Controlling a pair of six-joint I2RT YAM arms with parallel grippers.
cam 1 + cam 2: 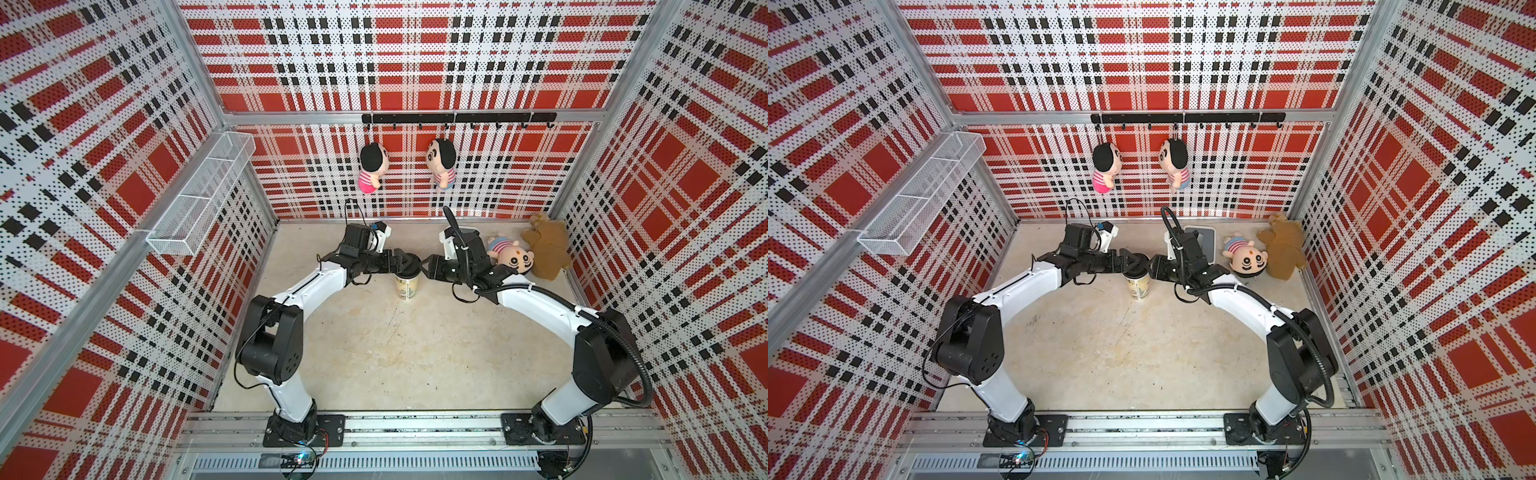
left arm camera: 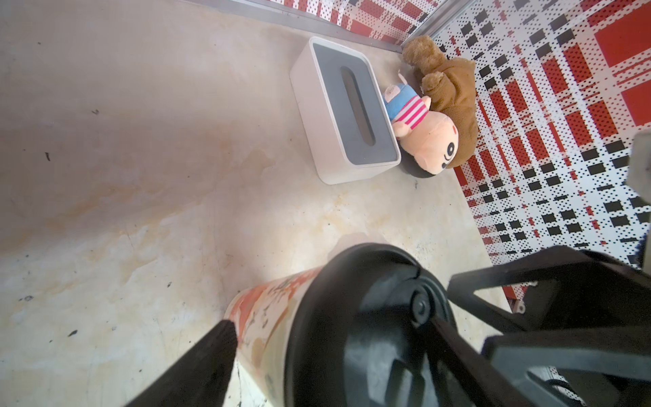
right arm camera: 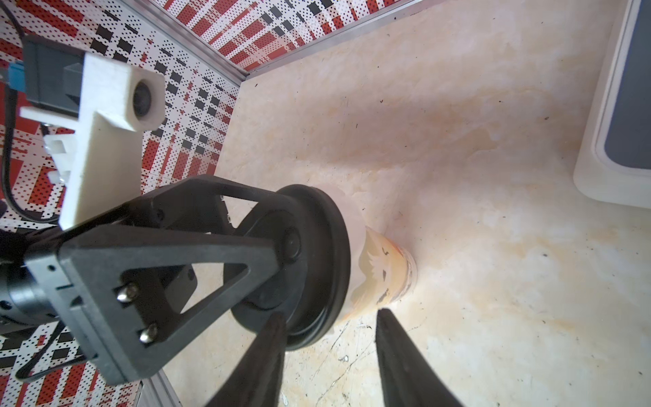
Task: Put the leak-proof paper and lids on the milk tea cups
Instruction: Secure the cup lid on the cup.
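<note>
Both arms have glossy white link shells joined by bulky matte black joint housings and stand on black base plates bolted to a silver aluminium rail. The right arm (image 1: 540, 299) carries a thick black corrugated conduit, fastened with white ties; the left arm (image 1: 307, 286) carries thin black cables. The left claw (image 3: 246, 246) has black triangular open-frame fingers with two silver screws near their base. Just beside them sits a white printed wrist camera mount (image 3: 116, 116) with a round lens.
</note>
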